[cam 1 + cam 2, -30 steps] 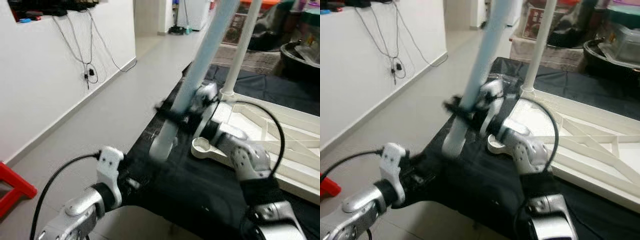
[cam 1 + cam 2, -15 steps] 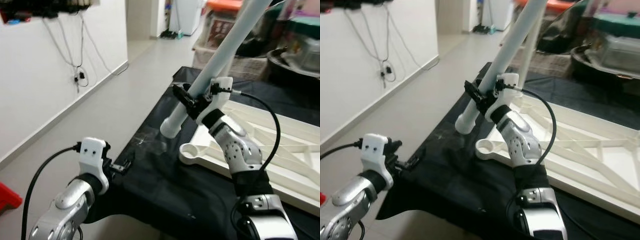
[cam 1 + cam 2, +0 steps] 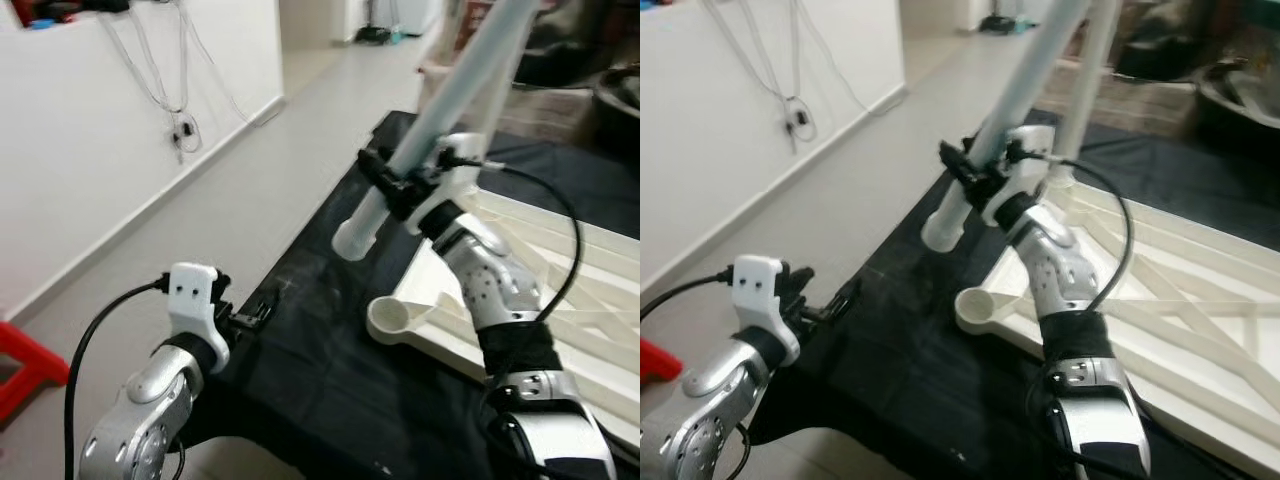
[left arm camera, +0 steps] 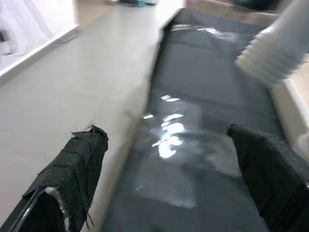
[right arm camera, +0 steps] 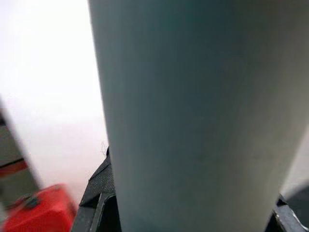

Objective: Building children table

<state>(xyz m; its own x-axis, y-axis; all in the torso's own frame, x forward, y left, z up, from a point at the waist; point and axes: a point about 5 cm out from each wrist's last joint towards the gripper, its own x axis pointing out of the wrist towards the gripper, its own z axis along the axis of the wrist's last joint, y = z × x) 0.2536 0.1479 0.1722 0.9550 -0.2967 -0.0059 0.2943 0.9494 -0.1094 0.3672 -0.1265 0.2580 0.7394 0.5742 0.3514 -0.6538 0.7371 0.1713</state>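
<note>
The right gripper's (image 3: pixel 392 187) jaws are clamped around a long, pale blue-grey plastic table leg (image 3: pixel 440 110), gripping it a little above its ribbed lower end. The leg tilts, its upper part rising out of the top of the head views and its lower end hanging free in the air, above the black sheet (image 3: pixel 330 330) and just beside the corner of the white plastic children's table top (image 3: pixel 1160 300). That top lies upside down on the sheet, ribs showing, with a round empty leg socket (image 3: pixel 388 316) at its near corner, below and slightly right of the leg's end. A second white leg (image 3: pixel 1092 70) stands upright in a farther corner.

The left gripper (image 4: pixel 169 159) hovers low at the sheet's near left edge, jaws spread wide with nothing between them; its black fingers (image 4: pixel 79 159) frame the shiny sheet and the grey floor (image 3: pixel 230 190). A red stool (image 3: pixel 25 365) stands by the white wall (image 3: pixel 90 130).
</note>
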